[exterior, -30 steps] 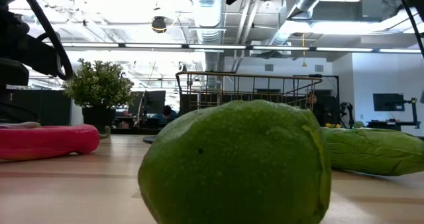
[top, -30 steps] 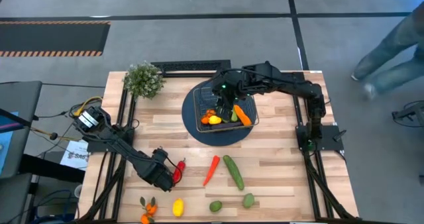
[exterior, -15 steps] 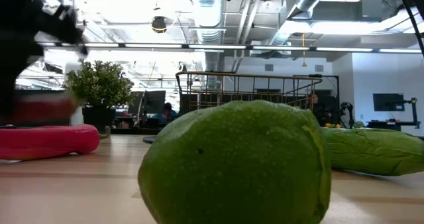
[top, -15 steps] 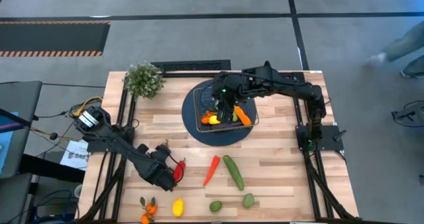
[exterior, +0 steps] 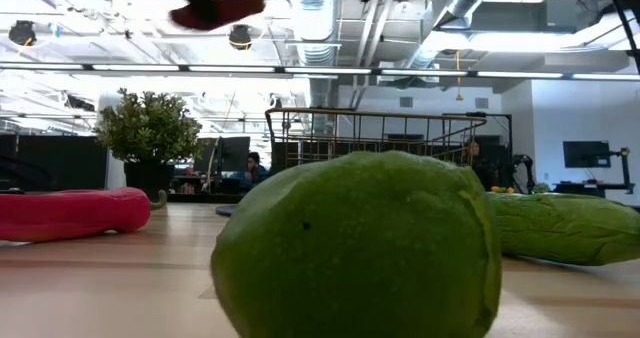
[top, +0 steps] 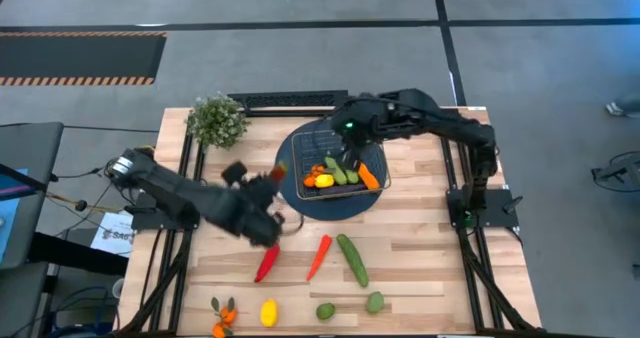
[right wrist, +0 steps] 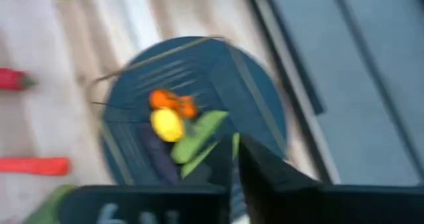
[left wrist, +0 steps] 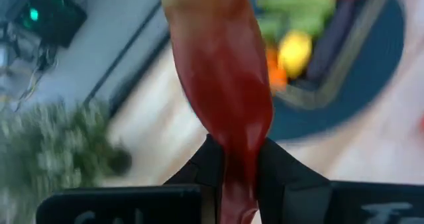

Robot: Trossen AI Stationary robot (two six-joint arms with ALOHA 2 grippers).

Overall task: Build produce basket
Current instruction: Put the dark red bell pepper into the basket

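Note:
My left gripper (top: 272, 178) is shut on a red pepper (left wrist: 222, 85) high above the table, just left of the wire basket (top: 300, 148). The pepper also shows at the top of the low view (exterior: 215, 10). The basket stands on a dark blue disc (top: 330, 203) and holds a lemon (top: 325, 181), green cucumbers (top: 340, 170) and an orange pepper (top: 367, 173). My right gripper (top: 347, 156) hovers over the basket, shut and empty (right wrist: 235, 164). A second red pepper (top: 265, 265) lies on the table. My left gripper pinches the red pepper's near end (left wrist: 232, 161) between its two fingers. The fingers slant down toward the basket and lie along the pepper, which sticks out ahead of them. The pepper is lifted clear of the table.
Near the front edge lie an orange-red pepper (top: 318, 256), a cucumber (top: 351, 260), two limes (top: 325, 311) (top: 375, 301), a lemon (top: 268, 313) and tangerines (top: 222, 316). A potted plant (top: 216, 120) stands at the far left corner.
My left gripper has risen from the table's near left and swung toward the far edge and right, toward the basket, carrying a red pepper lifted clear. The other red pepper has stayed on the table. My right gripper has stayed above the basket.

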